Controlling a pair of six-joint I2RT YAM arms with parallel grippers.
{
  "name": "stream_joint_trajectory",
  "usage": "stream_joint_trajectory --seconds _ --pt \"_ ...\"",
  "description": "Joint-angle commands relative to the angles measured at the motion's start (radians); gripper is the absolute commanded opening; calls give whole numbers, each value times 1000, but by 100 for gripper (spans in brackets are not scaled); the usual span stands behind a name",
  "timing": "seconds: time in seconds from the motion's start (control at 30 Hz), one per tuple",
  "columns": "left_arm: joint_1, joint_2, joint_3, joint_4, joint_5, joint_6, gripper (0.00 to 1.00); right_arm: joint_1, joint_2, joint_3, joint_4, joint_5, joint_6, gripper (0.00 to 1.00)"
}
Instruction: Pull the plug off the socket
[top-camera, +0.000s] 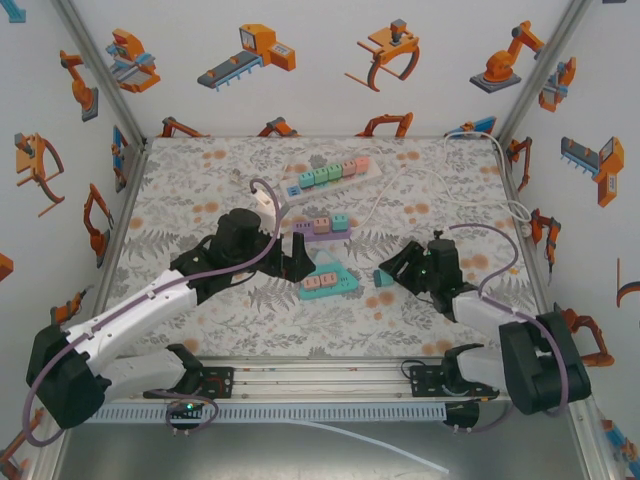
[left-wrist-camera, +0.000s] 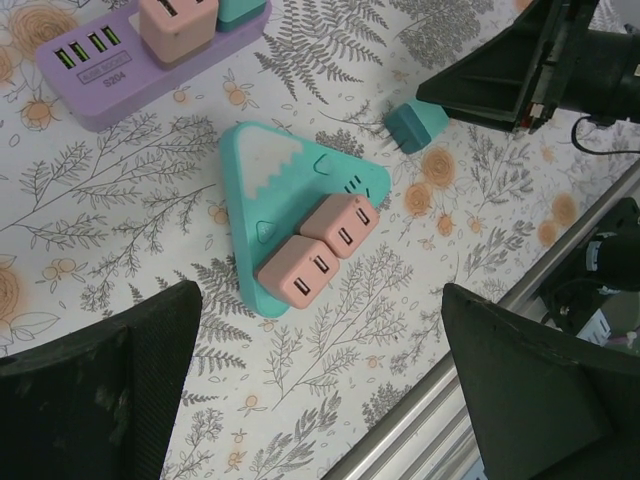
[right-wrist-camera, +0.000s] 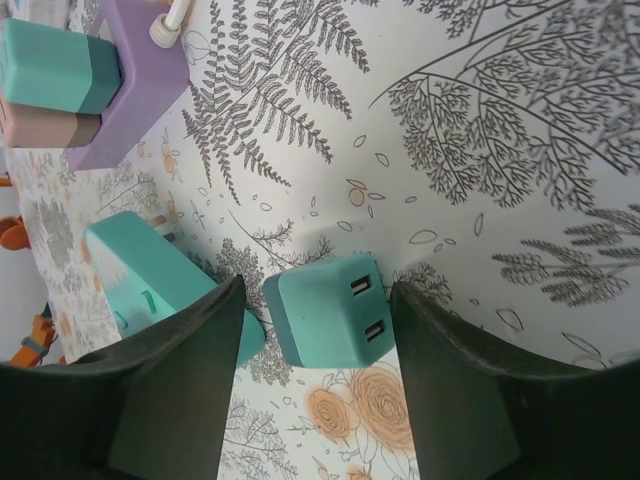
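Just right of the socket (left-wrist-camera: 268, 172), the plug (right-wrist-camera: 330, 325) lies free between the parted fingers of the right gripper (right-wrist-camera: 318, 300), light, rigid and probably slick, best pinched across its flat sides; the left gripper (left-wrist-camera: 320, 310) hangs wide open.

Teal triangular socket (left-wrist-camera: 290, 170) is centred on the floral tabletop (left-wrist-camera: 130, 220), with two pink plugs (left-wrist-camera: 320, 250) seated in its lower-right part. Teal plug (left-wrist-camera: 417, 124) is laid loose up-right of the socket, just beside the right gripper (left-wrist-camera: 445, 100). Purple power strip (left-wrist-camera: 110, 85) is seen up-left of the socket. Left gripper (left-wrist-camera: 318, 295) is spread wide above the socket, fingers (left-wrist-camera: 110, 390) clear of it.
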Motion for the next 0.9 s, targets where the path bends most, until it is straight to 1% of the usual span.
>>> stream_joint_trajectory --seconds 0.0,0.1,0.23,0.33,0.43,0.5,0.63,0.73,0.83,0.87 --pt "-4 -26 -5 -1 -30 -13 97 -3 -89 14 -131 79 -65 59" --pt "-3 -35 -1 -18 -73 -34 97 -3 -191 56 -228 112 -117 59" --pt "6 -40 3 -61 -174 -94 97 4 -310 116 -259 64 -263 57" --pt "31 -40 -11 -53 -192 -144 97 48 -359 167 -257 28 -433 55" --pt "67 -36 -24 -36 -172 -195 97 148 -372 215 -256 -4 -678 54" --pt "91 -34 -35 -33 -151 -228 97 216 -362 242 -255 -40 -834 54" --pt "134 -49 -71 -25 -126 -281 97 327 -290 288 -257 -165 -1124 54" --pt "146 -74 -97 -24 -126 -294 97 402 -199 343 -310 -251 -1321 54" --pt "153 -95 -113 -35 -130 -294 97 467 -86 406 -386 -310 -1497 54" --pt "153 -101 -117 -38 -130 -294 97 489 -54 422 -406 -312 -1552 54"
